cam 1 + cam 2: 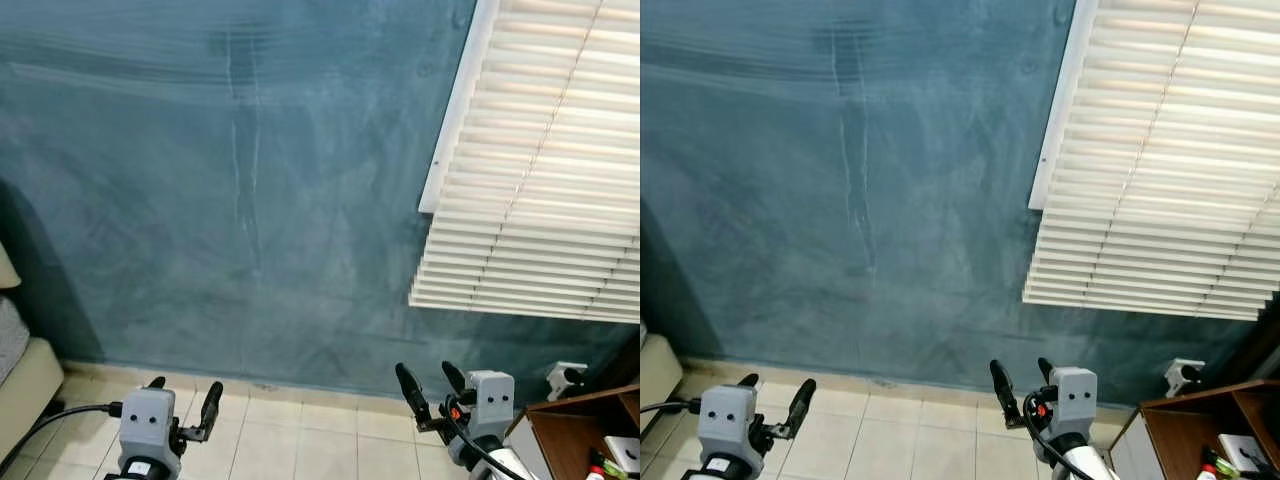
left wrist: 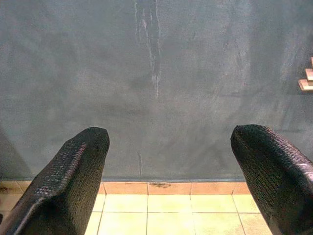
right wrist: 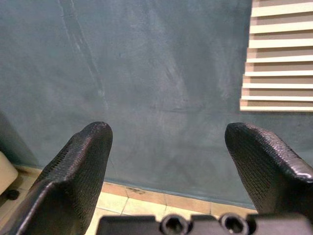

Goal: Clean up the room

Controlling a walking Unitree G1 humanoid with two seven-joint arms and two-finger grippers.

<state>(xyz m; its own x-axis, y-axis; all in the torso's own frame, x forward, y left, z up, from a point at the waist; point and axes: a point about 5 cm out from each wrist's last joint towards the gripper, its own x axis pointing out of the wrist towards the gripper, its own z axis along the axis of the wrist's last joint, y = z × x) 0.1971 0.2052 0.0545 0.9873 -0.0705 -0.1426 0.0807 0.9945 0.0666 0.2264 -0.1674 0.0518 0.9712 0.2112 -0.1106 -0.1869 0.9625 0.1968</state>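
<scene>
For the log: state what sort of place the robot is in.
Probably a room in a home: a blue-painted wall with white window blinds, a tiled floor, a cushioned seat at the left and a wooden shelf unit at the right.

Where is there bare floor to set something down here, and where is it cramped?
Free: the tiled floor along the blue wall, between the left tool and right tool, both open and holding nothing. Crowded: the right corner, with the wooden shelf under the blinds; a sofa borders the left.
</scene>
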